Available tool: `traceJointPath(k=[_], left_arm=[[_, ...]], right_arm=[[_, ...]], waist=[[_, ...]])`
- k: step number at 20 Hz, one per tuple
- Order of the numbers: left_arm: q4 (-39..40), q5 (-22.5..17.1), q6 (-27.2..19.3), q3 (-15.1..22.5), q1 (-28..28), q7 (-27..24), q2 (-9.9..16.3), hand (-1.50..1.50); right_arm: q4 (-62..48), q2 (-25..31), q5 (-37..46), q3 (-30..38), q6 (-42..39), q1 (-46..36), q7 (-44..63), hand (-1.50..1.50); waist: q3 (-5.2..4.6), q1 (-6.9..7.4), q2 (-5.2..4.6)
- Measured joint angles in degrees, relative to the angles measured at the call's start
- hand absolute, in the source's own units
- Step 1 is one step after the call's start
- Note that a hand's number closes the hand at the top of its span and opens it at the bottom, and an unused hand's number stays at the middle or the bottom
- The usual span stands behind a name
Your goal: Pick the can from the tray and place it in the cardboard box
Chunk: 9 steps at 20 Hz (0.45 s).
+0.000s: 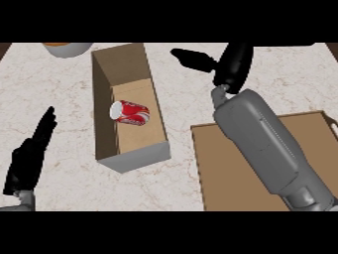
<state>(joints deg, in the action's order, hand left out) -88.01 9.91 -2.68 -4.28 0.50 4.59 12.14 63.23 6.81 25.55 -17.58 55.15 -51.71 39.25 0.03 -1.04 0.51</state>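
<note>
Your red can (130, 112) on its side inside the cardboard box (120, 62), tray (234, 173) at tabletop (62, 114) near edge, right hand (230, 64) spread above far side, left hand (31, 154) straight-fingered, resting.

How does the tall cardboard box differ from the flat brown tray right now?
The tall cardboard box has high walls and is narrow; the flat brown tray is shallow and wider. The box holds the red can, lying on its side; no can shows on the tray. Both are brown and rest on the marble counter.

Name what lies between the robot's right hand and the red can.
In the head view, the cardboard box's right wall stands between the right hand and the can, which lies on its side inside the box.
</note>
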Motion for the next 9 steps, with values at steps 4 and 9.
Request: traceJointPath(k=[4, 9], left_arm=[[0.0, 0.6, -0.8, 0.1, 0.2, 0.1, -0.7, 0.00], [-2.2, 0.5, -0.5, 0.3, 0.7, 1.7, -0.8, 0.00]], right_arm=[[11.7, 5.1, -0.9, 2.2, -0.2, 9.2, 0.1, -1.50], [29.2, 13.5, -5.2, 4.6, -3.9, 22.3, 0.3, -1.50]], waist=[[0.00, -0.72, 0.09], [0.01, -0.79, 0.06]])
